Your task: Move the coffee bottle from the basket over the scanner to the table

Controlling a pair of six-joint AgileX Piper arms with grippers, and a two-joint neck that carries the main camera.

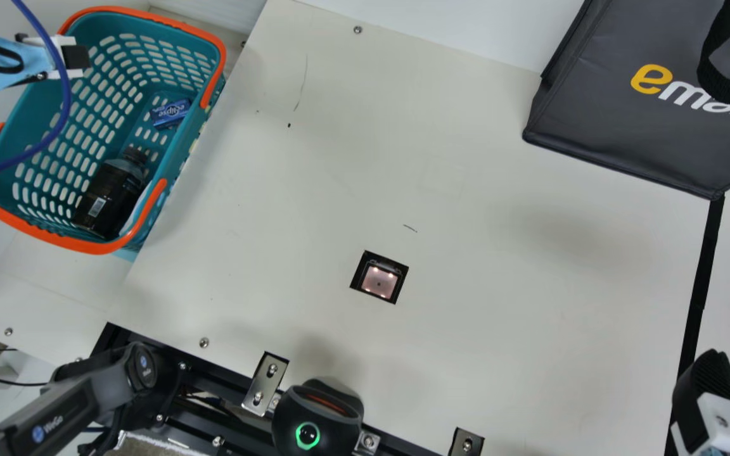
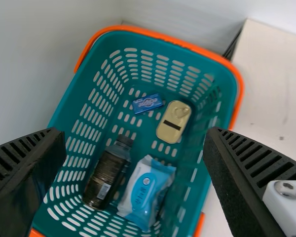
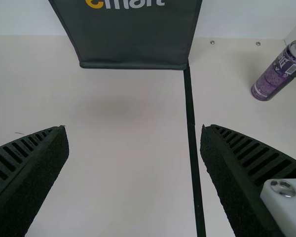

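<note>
My left gripper [image 1: 78, 57] is over the far left part of the teal basket [image 1: 42, 235]; in the left wrist view the gripper [image 2: 135, 140] is open above the basket [image 2: 187, 45], nothing between its fingers. The dark coffee bottle [image 1: 111, 193] lies in the basket's near end, and in the left wrist view the bottle [image 2: 107, 173] lies beside a blue-white packet. The square scanner [image 1: 379, 280] is set into the table [image 1: 498, 285]. My right gripper [image 1: 707, 392] is at the lower right edge; in the right wrist view the gripper [image 3: 134, 143] stands open over bare table.
Also in the basket are a blue eclipse box [image 2: 147, 103], a gold tin [image 2: 173, 122] and the packet [image 2: 145, 191]. A dark bag [image 1: 618, 107] stands at the far right. A purple can [image 3: 278, 71] is on the surface right of the black strip [image 3: 191, 133].
</note>
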